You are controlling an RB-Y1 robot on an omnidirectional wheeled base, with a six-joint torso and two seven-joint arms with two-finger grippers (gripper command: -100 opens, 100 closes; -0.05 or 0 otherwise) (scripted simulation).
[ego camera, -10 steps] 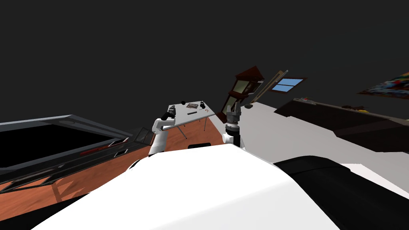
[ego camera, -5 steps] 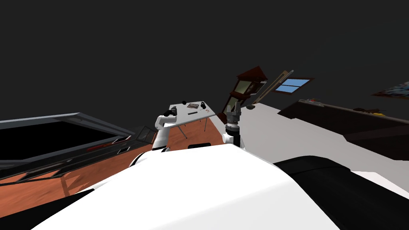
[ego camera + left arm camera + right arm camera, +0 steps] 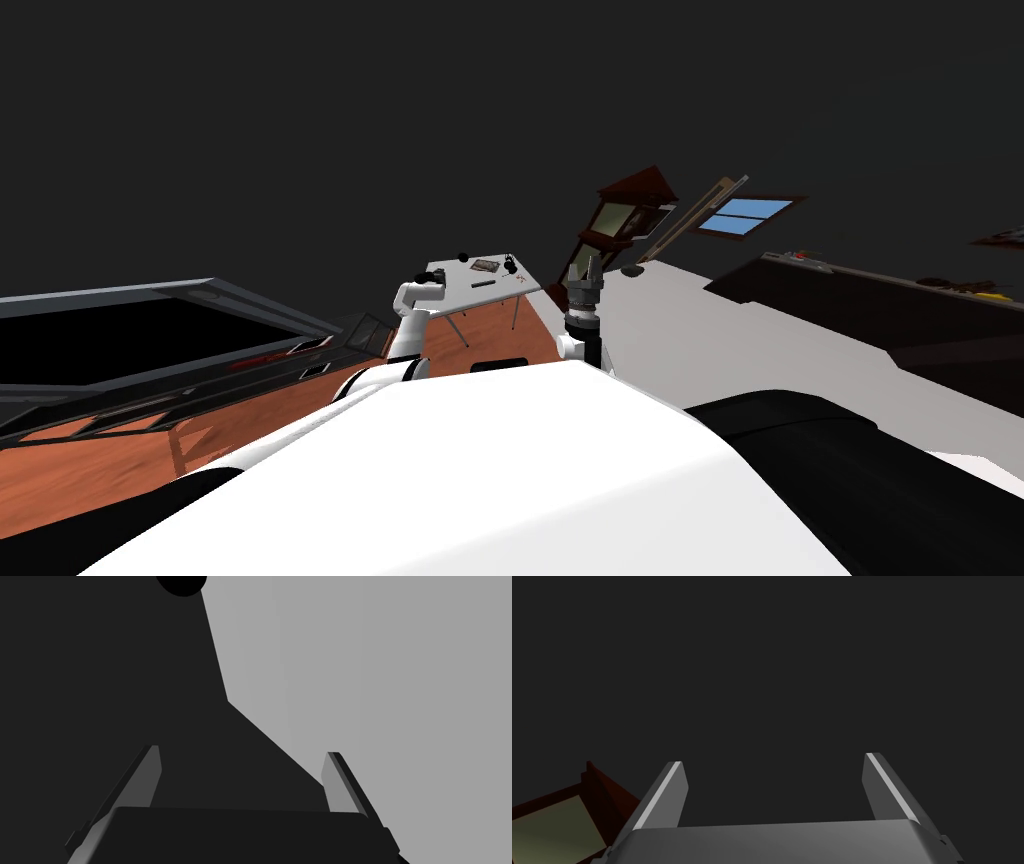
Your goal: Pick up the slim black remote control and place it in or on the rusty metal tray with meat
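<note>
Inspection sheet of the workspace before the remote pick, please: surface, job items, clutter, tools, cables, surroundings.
Surface: light grey table on thin legs, over a wooden floor.
Job's things: slim black remote lies flat on the table; tray beyond it, apart.
Clutter: small black ball, black item, small red item on the table; too small to name.
Tools: left tool open, empty, at the table's left edge; right tool open, empty, raised right of the table.
Cables: nothing seen.
Surroundings: dark wooden cabinet, window, long dark counter to the right.
</note>
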